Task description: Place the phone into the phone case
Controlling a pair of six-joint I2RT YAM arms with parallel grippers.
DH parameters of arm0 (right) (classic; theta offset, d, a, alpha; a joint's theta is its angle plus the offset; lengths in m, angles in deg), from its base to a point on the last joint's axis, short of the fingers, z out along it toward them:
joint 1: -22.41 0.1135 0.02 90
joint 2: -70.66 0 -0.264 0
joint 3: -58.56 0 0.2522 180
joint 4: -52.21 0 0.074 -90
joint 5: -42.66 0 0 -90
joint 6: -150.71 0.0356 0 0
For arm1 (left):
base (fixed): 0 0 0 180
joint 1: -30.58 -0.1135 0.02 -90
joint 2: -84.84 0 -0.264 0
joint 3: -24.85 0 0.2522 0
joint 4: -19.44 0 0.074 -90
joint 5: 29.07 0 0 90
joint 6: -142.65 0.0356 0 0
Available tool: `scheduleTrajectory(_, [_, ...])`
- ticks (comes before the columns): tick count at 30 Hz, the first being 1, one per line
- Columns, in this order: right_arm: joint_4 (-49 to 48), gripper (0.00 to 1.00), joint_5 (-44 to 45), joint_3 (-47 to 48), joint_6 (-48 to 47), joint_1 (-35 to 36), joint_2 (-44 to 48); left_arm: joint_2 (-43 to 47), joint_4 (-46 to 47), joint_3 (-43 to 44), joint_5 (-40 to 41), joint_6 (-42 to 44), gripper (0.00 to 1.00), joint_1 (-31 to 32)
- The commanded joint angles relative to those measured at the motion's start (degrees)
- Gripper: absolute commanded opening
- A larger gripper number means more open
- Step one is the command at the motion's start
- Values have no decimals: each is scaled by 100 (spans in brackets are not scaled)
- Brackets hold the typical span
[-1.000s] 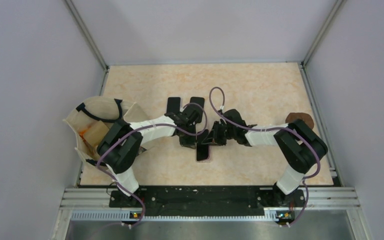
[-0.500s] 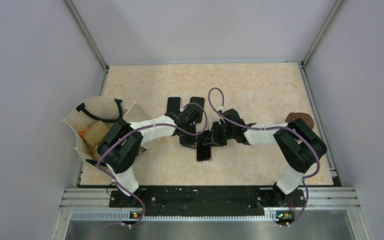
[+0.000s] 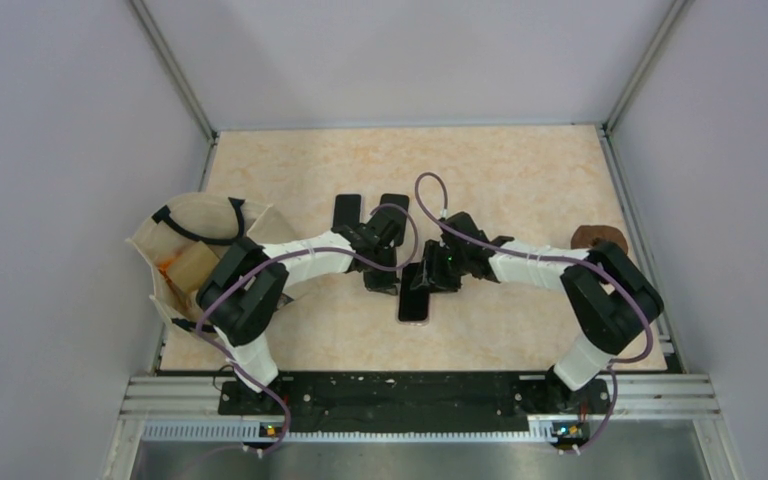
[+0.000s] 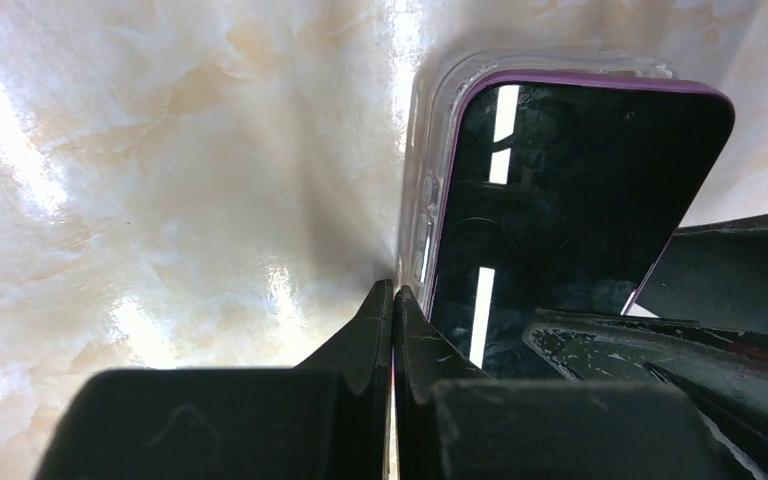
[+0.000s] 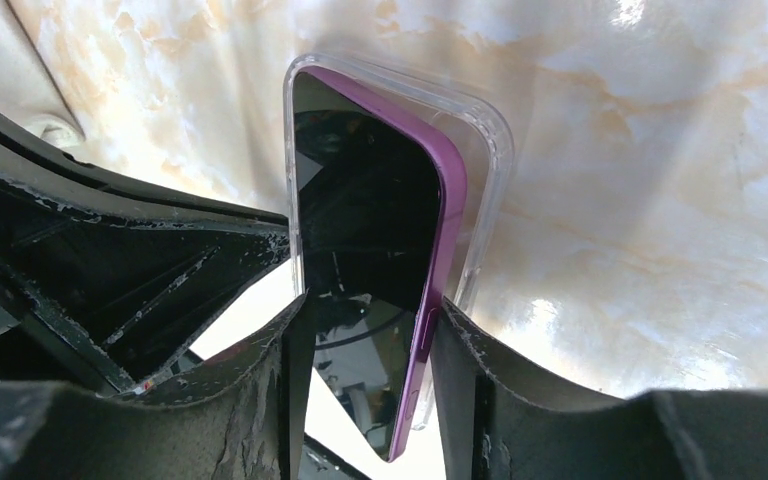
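Observation:
The phone (image 3: pixel 413 300), dark-screened with a purple rim, lies in the clear phone case (image 3: pixel 407 318) on the table between both arms. In the right wrist view the phone (image 5: pixel 360 210) is tilted, its purple long edge riding above the phone case's rim (image 5: pixel 482 140). My right gripper (image 5: pixel 370 335) is open, with its fingers (image 5: pixel 460 350) on either side of the phone's near end. My left gripper (image 4: pixel 392 295) is shut and empty, its tips on the table against the phone case's side (image 4: pixel 422 180), beside the phone (image 4: pixel 560 190).
Two flat black slabs (image 3: pixel 346 210) (image 3: pixel 394 204) lie just beyond the grippers. A cream cloth bag (image 3: pixel 195 235) with black straps sits at the left edge. A brown round object (image 3: pixel 598 237) lies at the right edge. Grey walls enclose the table.
My right gripper's jaws have spread from shut to open around the phone's end. The phone and case shifted slightly to the right. The left gripper stayed shut in place.

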Motion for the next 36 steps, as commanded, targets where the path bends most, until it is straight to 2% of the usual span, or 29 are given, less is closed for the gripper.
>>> scheduleTrajectory(1, [516,45,373,322,-213,54,322,-8,292,14,-73,-86,0,33])
scheduleTrajectory(11, [970,48,724,388,-286,63,620,37,348,-41,-136,-131,0,32])
scheduleTrajectory(20, [929,48,1035,-115,-78,363,892,203,383,-220,-172,-200,0,96])
scheduleTrajectory(33, [982,25,1396,-348,141,864,919,247,471,-334,-154,-302,0,181])
scheduleTrajectory(36, [1044,12,1491,-347,131,951,895,276,480,-349,-154,-322,0,191])
